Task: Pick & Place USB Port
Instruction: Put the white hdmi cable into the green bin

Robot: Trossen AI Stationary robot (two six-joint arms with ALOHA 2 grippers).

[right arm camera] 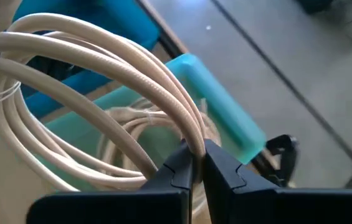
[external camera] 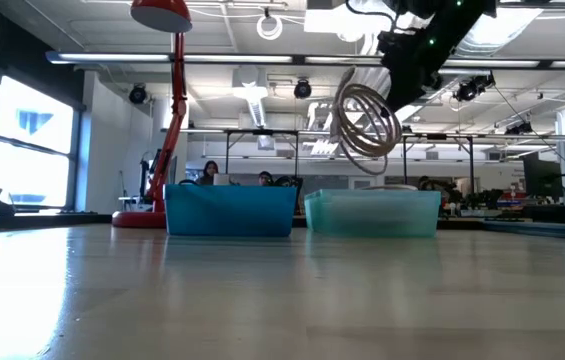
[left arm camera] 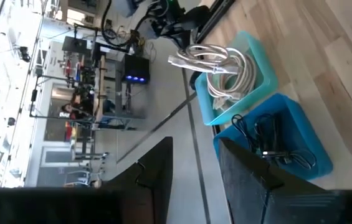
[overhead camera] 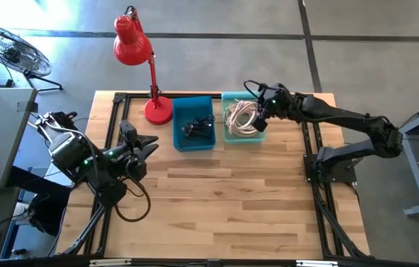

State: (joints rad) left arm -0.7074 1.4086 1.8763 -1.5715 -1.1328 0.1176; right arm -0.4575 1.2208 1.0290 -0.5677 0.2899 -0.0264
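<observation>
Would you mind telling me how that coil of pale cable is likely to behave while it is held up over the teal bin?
The cable coil probably stays springy rather than limp: its loops hold a round shape hanging from the right gripper. It seems light, pinched by several strands together. It may swing or slip, since the fingers grip smooth, thin strands above the teal bin.

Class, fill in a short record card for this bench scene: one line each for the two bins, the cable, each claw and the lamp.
blue bin: holds dark cables, sits beside the teal bin
teal bin: holds more pale cable
cable coil: pale, lifted above the teal bin, hanging clear of its rim
right claw: shut on the cable coil, over the teal bin
left claw: empty, jaws part open, beside the blue bin
lamp: red, standing beside the blue bin at the table's far edge
</observation>
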